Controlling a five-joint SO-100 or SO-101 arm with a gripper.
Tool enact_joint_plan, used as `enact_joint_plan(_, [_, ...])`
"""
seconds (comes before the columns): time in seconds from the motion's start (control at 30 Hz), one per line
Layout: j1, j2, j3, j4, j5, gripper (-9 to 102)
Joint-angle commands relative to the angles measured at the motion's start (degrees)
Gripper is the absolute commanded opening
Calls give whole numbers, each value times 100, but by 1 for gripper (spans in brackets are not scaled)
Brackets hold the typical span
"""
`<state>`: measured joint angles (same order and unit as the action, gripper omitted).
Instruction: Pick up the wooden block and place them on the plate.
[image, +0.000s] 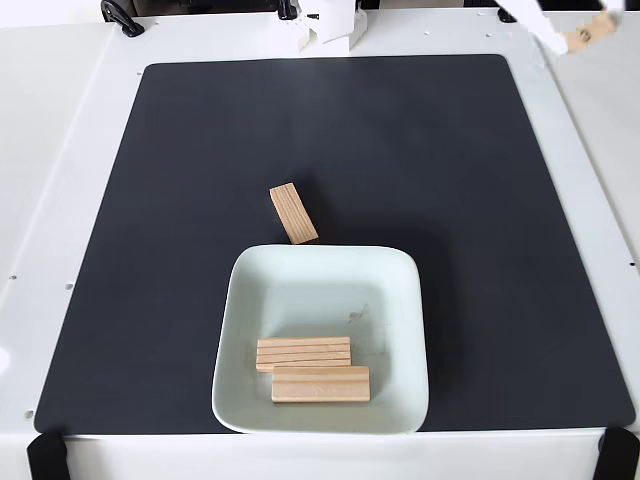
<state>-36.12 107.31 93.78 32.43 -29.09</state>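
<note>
The plate (323, 270) is a square pale mint dish at the front middle of the black mat. Two wooden blocks lie side by side in its front half, one (303, 353) behind the other (321, 384). A third wooden block (293, 213) lies on the mat just beyond the plate's far rim, angled. At the top right corner, off the mat, my white gripper (572, 38) reaches in from the top edge, shut on a fourth wooden block (592, 29) at its tip.
The black mat (450, 180) covers most of the white table. The arm's white base (335, 28) stands at the back middle. Black clamps sit at the table's front corners (45, 455) and back left (120, 17).
</note>
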Motion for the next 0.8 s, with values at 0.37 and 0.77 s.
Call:
enact_joint_plan(0.37, [2355,-2030,-1714,-1345,3656,-1])
enact_joint_plan(0.77, [2856,-4755,-5361,2021,3252,-1])
